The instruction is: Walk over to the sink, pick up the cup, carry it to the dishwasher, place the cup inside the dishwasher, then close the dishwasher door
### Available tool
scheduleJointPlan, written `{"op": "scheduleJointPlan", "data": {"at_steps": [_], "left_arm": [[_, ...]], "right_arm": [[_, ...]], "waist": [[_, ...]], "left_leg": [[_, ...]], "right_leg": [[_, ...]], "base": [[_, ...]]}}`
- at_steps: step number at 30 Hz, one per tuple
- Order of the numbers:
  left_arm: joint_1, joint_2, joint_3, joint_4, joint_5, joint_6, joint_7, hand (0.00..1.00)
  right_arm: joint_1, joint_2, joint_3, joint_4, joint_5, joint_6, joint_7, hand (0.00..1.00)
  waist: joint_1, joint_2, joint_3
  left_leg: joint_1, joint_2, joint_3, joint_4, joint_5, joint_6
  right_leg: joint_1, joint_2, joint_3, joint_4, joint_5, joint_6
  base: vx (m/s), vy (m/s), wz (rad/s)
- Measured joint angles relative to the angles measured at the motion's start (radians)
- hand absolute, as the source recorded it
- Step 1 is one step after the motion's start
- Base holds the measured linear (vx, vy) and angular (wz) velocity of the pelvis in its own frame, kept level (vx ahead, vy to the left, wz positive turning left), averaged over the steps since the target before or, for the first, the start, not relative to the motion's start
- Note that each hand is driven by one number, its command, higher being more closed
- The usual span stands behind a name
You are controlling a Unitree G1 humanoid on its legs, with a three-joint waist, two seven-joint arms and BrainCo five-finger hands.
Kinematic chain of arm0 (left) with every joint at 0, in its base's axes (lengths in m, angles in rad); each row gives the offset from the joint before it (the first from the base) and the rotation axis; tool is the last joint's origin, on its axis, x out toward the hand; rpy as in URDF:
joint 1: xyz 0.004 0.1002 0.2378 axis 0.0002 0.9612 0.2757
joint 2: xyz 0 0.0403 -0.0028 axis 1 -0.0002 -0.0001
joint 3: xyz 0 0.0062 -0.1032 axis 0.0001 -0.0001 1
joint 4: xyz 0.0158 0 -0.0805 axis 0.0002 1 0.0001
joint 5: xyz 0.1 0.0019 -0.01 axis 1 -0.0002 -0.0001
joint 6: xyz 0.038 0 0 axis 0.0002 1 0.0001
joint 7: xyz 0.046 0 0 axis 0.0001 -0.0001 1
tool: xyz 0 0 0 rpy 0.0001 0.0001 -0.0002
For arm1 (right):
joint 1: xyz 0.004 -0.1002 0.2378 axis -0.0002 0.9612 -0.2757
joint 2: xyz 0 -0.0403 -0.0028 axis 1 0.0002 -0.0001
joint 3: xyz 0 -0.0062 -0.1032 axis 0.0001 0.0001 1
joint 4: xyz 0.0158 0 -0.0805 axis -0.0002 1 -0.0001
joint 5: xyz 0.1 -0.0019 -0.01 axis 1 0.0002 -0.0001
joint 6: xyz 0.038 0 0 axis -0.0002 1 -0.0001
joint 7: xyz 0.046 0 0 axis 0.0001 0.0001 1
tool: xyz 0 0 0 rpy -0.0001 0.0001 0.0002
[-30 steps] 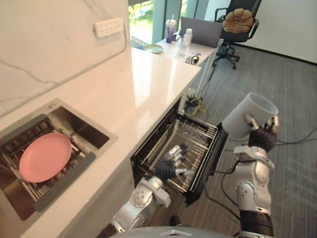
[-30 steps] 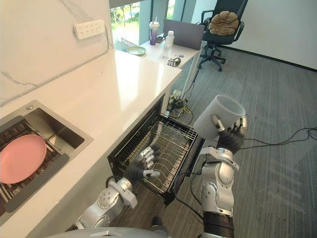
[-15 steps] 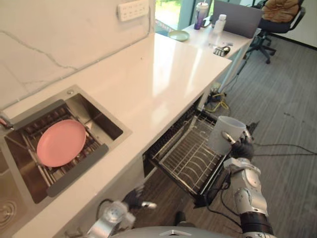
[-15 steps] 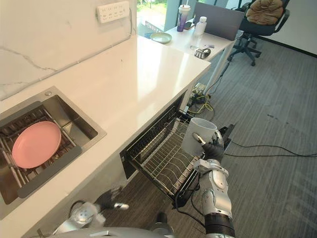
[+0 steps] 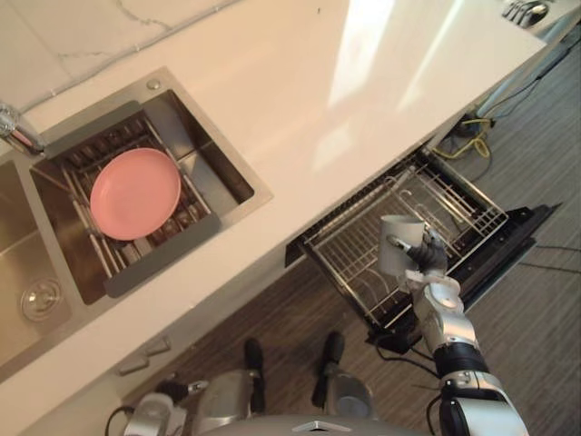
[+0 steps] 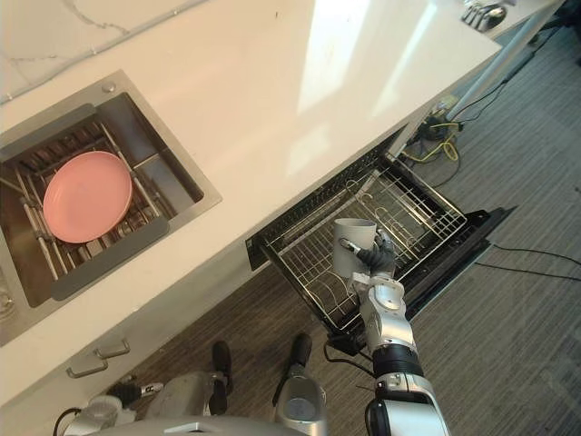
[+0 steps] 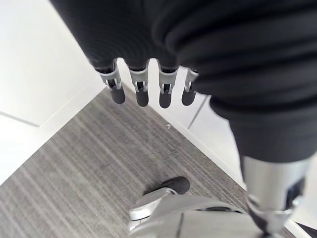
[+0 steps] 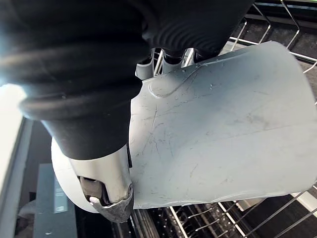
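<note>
At the lower right of the left eye view, we see the right hand [image 5: 427, 261] with its fingers and thumb curled round the pale grey plastic cup [image 5: 396, 243]. The cup is held roughly upright with its opening upward. It sits over the near edge of the silver wire dishwasher rack [image 5: 442, 202], which is pulled out over the dark open dishwasher door [image 5: 510, 238]. We cannot tell whether the cup touches the wires. In the right wrist view the wires run just behind the cup.

At the upper left, the round pink plate [image 5: 135, 193] lies on the grid in the steel sink [image 5: 233, 167], set into the white stone surface [image 5: 363, 82].

In the left wrist view, the left hand [image 7: 142, 92] hangs over the grey carpet floor [image 7: 79, 163], fingers loosely straight and holding nothing.
</note>
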Motion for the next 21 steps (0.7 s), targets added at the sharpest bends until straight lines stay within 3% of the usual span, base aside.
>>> {"op": "scheduleJointPlan", "data": {"at_steps": [5,12,21], "left_arm": [[-0.010,-0.012,0.024,0.006,0.007,-0.013,0.000,0.00],[-0.016,-0.014,0.033,0.074,0.048,0.031,-0.085,0.00],[-0.050,-0.034,-0.047,0.126,0.056,0.027,-0.102,0.00]], "right_arm": [[-0.066,-0.032,0.002,0.040,-0.029,-0.003,-0.001,1.00],[-0.194,-0.088,0.062,0.118,-0.099,-0.005,0.044,1.00],[-0.324,-0.147,0.199,0.299,-0.188,-0.005,0.098,1.00]], "waist": [[0.021,0.001,0.058],[0.044,0.004,0.114],[0.074,0.042,0.162]], "left_leg": [[-0.054,-0.005,-0.027,0.012,0.018,0.004],[-0.143,-0.006,-0.063,0.006,0.057,-0.001],[-0.206,-0.006,-0.106,-0.054,0.130,-0.012]], "right_leg": [[-0.041,-0.003,-0.014,0.022,0.002,-0.003],[-0.122,-0.003,-0.017,0.037,0.013,-0.017],[-0.191,0.004,-0.030,0.042,0.020,-0.033]], "base": [[-0.05,0.007,0.19],[-0.08,0.003,0.14],[-0.05,-0.007,0.15]]}}
